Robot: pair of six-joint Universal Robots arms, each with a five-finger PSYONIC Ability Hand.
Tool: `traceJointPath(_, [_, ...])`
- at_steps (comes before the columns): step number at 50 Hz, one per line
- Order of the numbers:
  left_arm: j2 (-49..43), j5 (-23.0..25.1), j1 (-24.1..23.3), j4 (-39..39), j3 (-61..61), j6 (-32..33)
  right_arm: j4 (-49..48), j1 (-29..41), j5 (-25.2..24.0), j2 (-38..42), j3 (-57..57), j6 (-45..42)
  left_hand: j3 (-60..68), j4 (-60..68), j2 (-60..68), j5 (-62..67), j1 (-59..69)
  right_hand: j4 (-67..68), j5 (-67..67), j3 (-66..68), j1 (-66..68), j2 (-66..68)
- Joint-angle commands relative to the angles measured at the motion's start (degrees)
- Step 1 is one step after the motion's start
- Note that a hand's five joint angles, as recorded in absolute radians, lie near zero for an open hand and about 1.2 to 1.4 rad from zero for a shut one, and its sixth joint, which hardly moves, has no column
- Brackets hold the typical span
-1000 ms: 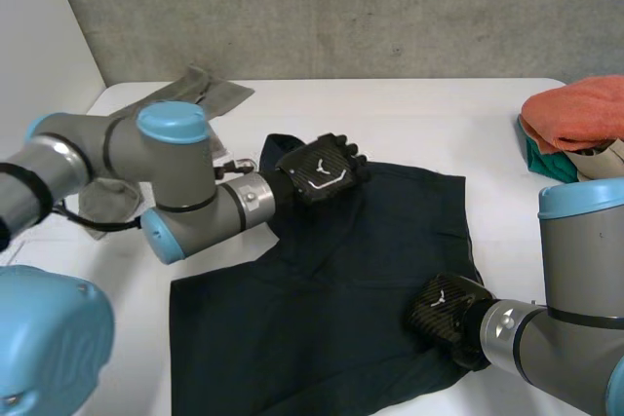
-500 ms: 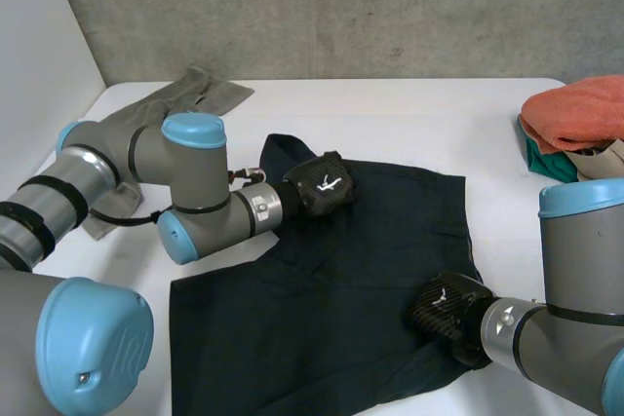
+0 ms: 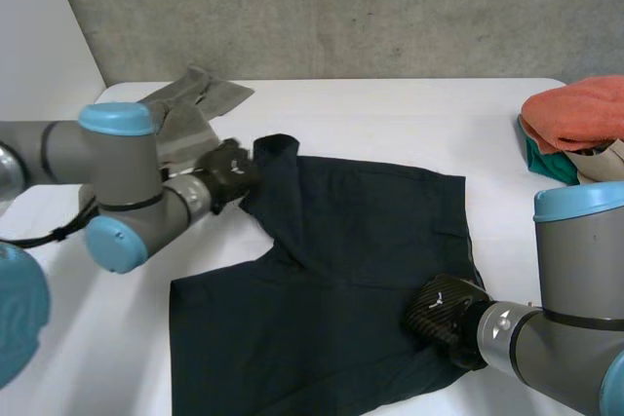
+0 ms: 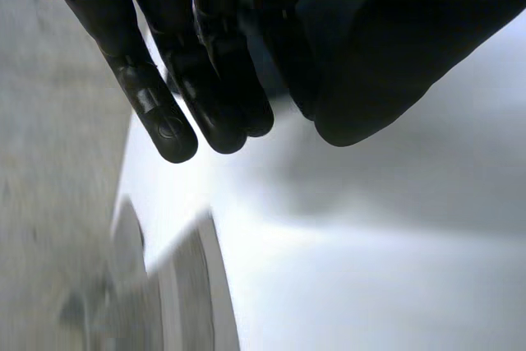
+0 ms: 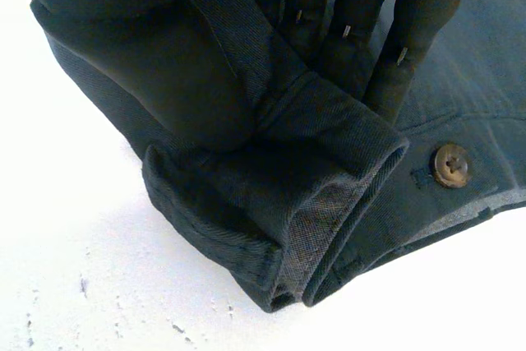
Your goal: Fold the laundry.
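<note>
Head camera overlooks the table (image 3: 390, 114) from behind; wrist cameras sit close against the shared dark garment (image 3: 361, 241).

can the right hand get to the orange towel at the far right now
Probably not yet: the right hand is pinched on the near right corner of the dark navy garment and would have to let go. Otherwise only bare white table lies between it and the orange towel.

We see a dark garment (image 3: 331, 280) spread mid-desk, its far-left corner raised and bunched, its near-right edge rolled over beside a brown button (image 5: 451, 164). A grey cloth (image 3: 200, 94) lies far left, and an orange-topped pile (image 3: 575, 114) sits far right.
</note>
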Motion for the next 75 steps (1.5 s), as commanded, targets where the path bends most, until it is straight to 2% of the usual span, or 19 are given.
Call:
traceJointPath(1, [6.4, -8.3, 1.6, 3.1, -9.7, -1.8, -0.2, 0.7, 0.0, -0.1, -0.2, 1.7, 11.8, 11.3, 11.5, 13.1, 13.0, 11.3, 11.4, 11.7, 13.7, 11.4])
traceJointPath(9, [10.4, -15.8, -0.7, 5.5, -13.8, -5.6, -1.6, 1.0, 0.2, 0.0, -0.7, 4.8, 11.8, 11.3, 11.5, 13.1, 13.0, 11.3, 11.4, 11.7, 13.7, 11.4])
traceJointPath(12, [11.5, -15.7, -1.4, 5.7, -14.2, -6.7, -1.7, 1.0, 0.2, 0.0, -0.7, 4.8, 11.8, 11.3, 11.5, 13.1, 13.0, 11.3, 11.4, 11.7, 13.7, 11.4])
traceJointPath(14, [12.1, -12.8, -2.2, 6.9, -14.3, -9.2, -1.9, 1.0, 0.3, -0.2, -0.7, 4.8, -8.6, -9.1, -8.8, -7.3, -7.3, 11.3, 11.4, 11.7, 13.7, 11.4])
traceJointPath(16, [12.4, -8.0, -3.1, 8.9, -14.6, -13.0, -2.1, 0.9, 0.3, -0.2, -0.8, 5.0, -45.5, -46.0, -45.8, -44.2, -44.3, 11.3, 11.4, 11.7, 13.7, 11.4])
traceJointPath(17, [12.1, -4.5, -3.2, 10.3, -14.2, -15.8, -2.1, 0.9, 0.3, -0.2, -0.8, 4.9, -49.4, -49.9, -49.6, -48.1, -48.1, 11.3, 11.4, 11.7, 13.7, 11.4])
traceJointPath(23, [7.6, 5.4, -2.4, 12.3, -11.6, -21.7, -2.1, 0.8, 0.4, -0.6, -0.7, 4.8, -43.7, -44.2, -44.0, -42.4, -42.5, 11.3, 11.4, 11.7, 13.7, 11.4])
traceJointPath(27, [4.6, 8.0, -1.8, 12.7, -9.6, -22.0, -2.1, 0.8, 0.4, -0.3, -0.8, 4.8, -38.9, -39.3, -39.1, -37.6, -37.6, 11.3, 11.4, 11.7, 13.7, 11.4])
traceJointPath(36, [-1.1, 9.7, -1.7, 12.4, -5.1, -23.8, -2.3, 0.4, 0.4, -0.1, -0.9, 4.7, -28.8, -29.2, -29.0, -27.5, -27.5, 11.3, 11.4, 11.7, 13.7, 11.4])
traceJointPath(39, [-1.7, 9.3, -1.9, 12.7, -4.5, -23.5, -2.3, 0.2, 0.5, -0.1, -0.9, 4.6, -11.0, -11.5, -11.2, -9.7, -9.7, 11.3, 11.4, 11.7, 13.7, 11.4])
traceJointPath(41, [-1.2, 8.7, -1.9, 12.7, -4.6, -23.3, -2.3, 0.2, 0.5, -0.1, -0.9, 4.5, 9.2, 8.7, 8.9, 10.5, 10.4, 11.3, 11.4, 11.7, 13.7, 11.4])
traceJointPath(42, [-0.2, 7.4, -2.0, 13.0, -5.1, -23.3, -2.3, 0.2, 0.5, -0.1, -0.9, 4.4, 11.8, 11.3, 11.5, 13.0, 13.0, 11.3, 11.4, 11.7, 13.7, 11.4])
traceJointPath(49, [3.8, -3.3, -2.7, 13.2, -9.4, -21.2, -2.3, 0.6, 0.6, -0.1, -0.8, 4.4, 11.8, 11.3, 11.5, 13.1, 13.0, 11.3, 11.4, 11.7, 13.7, 11.4])
traceJointPath(57, [6.8, -14.0, -2.3, 11.5, -15.8, -9.6, -1.9, 0.8, 0.6, -1.1, -0.9, 5.0, 11.8, 11.3, 11.5, 13.1, 13.0, 11.3, 11.4, 11.7, 13.7, 11.4])
traceJointPath(64, [8.7, -19.3, -2.4, 10.7, -17.1, -7.2, -2.0, 0.8, 0.6, -1.6, -0.9, 6.2, 11.8, 11.3, 11.5, 13.1, 13.0, 11.3, 11.4, 11.7, 13.7, 11.4])
traceJointPath(71, [12.7, -21.7, -4.4, 5.4, -16.6, -10.9, -2.3, 0.9, 0.4, -1.6, -1.1, 7.1, 11.8, 11.3, 11.5, 13.1, 13.0, 11.3, 11.4, 11.7, 13.7, 11.4])
traceJointPath(72, [13.2, -21.7, -4.5, 4.8, -16.5, -11.5, -2.3, 0.9, 0.5, -1.6, -1.2, 7.3, 5.8, 5.3, 5.6, 7.1, 7.1, 11.3, 11.4, 11.7, 13.7, 11.4])
traceJointPath(73, [14.2, -21.6, -5.0, 3.8, -16.2, -12.8, -2.4, 1.0, 0.5, -1.5, -1.6, 7.9, -22.2, -22.7, -22.5, -20.9, -21.0, 11.3, 11.4, 11.7, 13.7, 11.4])
traceJointPath(75, [15.6, -21.7, -5.3, 3.0, -16.5, -14.4, -2.5, 1.1, 0.4, -1.4, -2.0, 8.9, -46.8, -47.3, -47.1, -45.5, -45.6, 11.3, 11.4, 11.7, 13.7, 11.4])
